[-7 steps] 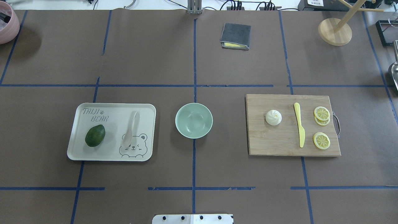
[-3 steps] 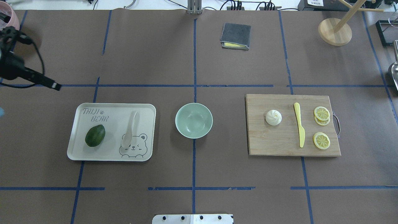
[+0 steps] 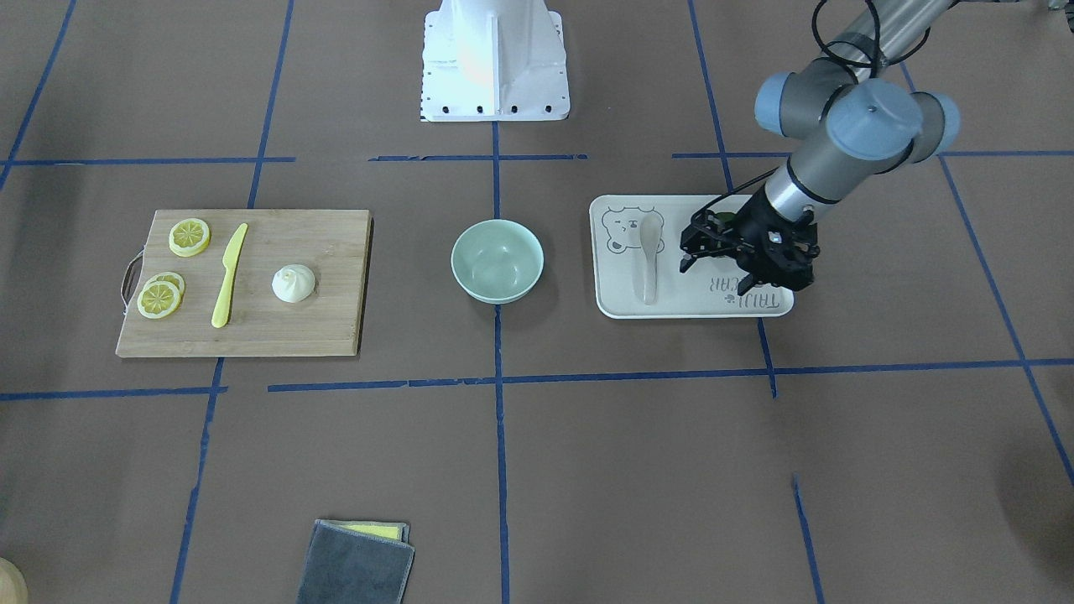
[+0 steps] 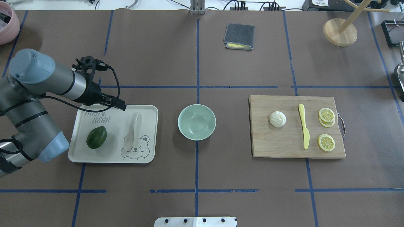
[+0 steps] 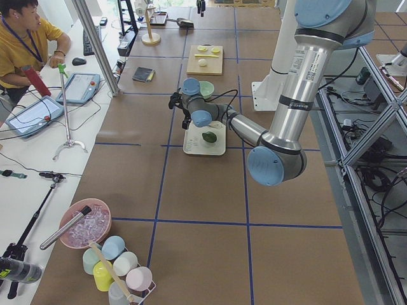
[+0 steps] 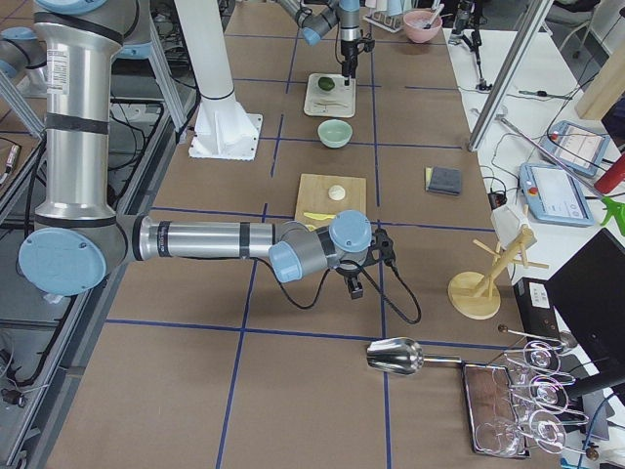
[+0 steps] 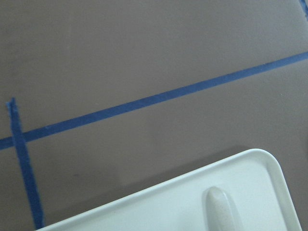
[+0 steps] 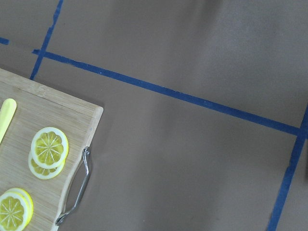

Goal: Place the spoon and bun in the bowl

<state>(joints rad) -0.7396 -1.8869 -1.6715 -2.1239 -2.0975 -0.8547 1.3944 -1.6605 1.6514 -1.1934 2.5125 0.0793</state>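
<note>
The pale spoon (image 4: 132,130) lies on the white bear-print tray (image 4: 113,151), right of an avocado (image 4: 96,137); its handle tip shows in the left wrist view (image 7: 219,207). The white bun (image 4: 277,119) sits on the wooden cutting board (image 4: 284,145). The empty mint-green bowl (image 4: 197,123) stands between tray and board. My left gripper (image 3: 742,256) hangs above the tray's far corner by the printed words, apart from the spoon (image 3: 648,252); it is open. My right gripper (image 6: 354,285) shows only from the side, beyond the board's handle end; it is open.
A yellow plastic knife (image 4: 304,126) and lemon slices (image 4: 326,115) lie on the board beside the bun. A folded grey cloth (image 4: 239,36) and a wooden stand (image 4: 340,31) are at the far side. A pink pot (image 4: 6,25) is at the far left corner.
My left arm has swung in from the left edge to above the tray's far left corner. Spoon, bun and bowl have not moved.
</note>
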